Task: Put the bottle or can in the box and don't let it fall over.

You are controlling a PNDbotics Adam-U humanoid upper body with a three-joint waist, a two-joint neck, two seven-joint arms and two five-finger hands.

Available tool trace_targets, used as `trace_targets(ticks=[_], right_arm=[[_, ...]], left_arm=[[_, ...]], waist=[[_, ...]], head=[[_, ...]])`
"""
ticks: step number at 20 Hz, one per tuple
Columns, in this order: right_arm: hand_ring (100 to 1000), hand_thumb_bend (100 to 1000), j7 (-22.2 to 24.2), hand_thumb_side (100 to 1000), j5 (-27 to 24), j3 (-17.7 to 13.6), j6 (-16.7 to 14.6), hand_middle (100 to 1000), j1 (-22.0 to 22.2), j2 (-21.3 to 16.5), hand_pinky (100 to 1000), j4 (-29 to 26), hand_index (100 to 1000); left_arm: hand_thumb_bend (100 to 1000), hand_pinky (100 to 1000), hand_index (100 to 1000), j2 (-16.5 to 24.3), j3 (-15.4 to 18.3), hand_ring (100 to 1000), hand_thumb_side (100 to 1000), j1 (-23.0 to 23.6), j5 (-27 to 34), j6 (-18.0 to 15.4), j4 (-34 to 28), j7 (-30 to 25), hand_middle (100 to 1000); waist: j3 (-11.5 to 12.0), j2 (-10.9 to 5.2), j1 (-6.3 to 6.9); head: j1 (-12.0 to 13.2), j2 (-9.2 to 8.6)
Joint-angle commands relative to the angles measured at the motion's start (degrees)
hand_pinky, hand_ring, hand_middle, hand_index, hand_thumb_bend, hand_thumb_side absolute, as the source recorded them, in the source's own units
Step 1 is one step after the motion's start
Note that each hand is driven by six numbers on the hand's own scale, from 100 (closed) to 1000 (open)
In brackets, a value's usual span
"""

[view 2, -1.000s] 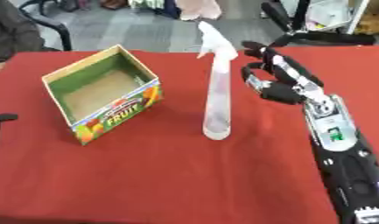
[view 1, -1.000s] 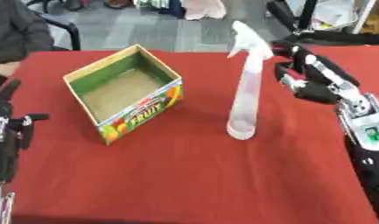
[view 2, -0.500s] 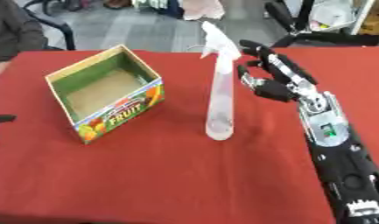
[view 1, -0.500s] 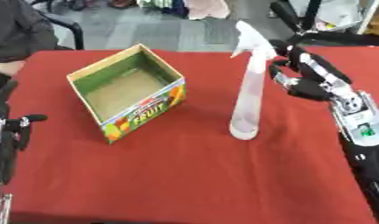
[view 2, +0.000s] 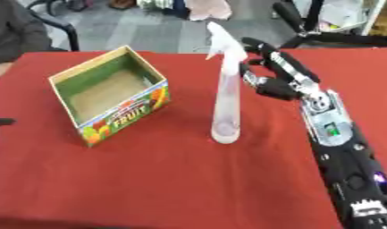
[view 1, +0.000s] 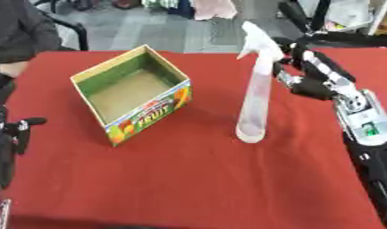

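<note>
The tall, translucent white plastic spray bottle (view 1: 255,96) stands upright just right of centre on the red-covered desk (view 1: 188,179), its trigger head in the upper middle of the frame. It looks light, stiff and smooth-sided, and so tall for its narrow base that a sideways nudge near the top would likely tip it; the safest hold is probably around the body at mid-height or a little below the neck. The black-and-silver right hand (view 2: 273,80) sits just beside the bottle's upper part, fingers spread and partly curled, holding nothing; whether it touches the bottle is unclear. The open cardboard box with green inside and fruit print (view 1: 130,96) lies in the left centre, well apart, with bare cloth between for a clear carry. The left hand (view 1: 12,132) shows at the left edge; its fingers cannot be judged.
</note>
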Motion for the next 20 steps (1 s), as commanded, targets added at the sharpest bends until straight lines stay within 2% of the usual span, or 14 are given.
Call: trace_targets(ticks=[1,11,20], right_arm=[[1000,100,0.14,497,-0.29,0.09,-0.07,1000,-1.67,-0.39,895,-0.5,1000],[1000,100,0.68,501,-0.85,0.36,0.51,1000,-1.61,-0.21,891,-0.31,1000],[1000,100,2.1,507,-3.36,0.82,2.54,1000,1.39,0.01,890,-5.36,1000]], left_arm=[[107,677,970,0.44,0.38,100,851,-0.36,0.21,-0.03,-0.83,-0.13,1000],[108,677,969,0.49,0.81,100,849,-0.47,0.52,0.13,-0.94,0.35,1000],[108,678,969,0.46,1.61,100,849,-0.44,0.22,0.31,-1.04,1.14,1000]], waist=[[0.17,-0.79,-0.06],[0.4,-0.77,-0.11],[-0.51,-0.81,-0.2]], head=[[-0.05,0.09],[-0.04,0.2],[0.9,0.18]])
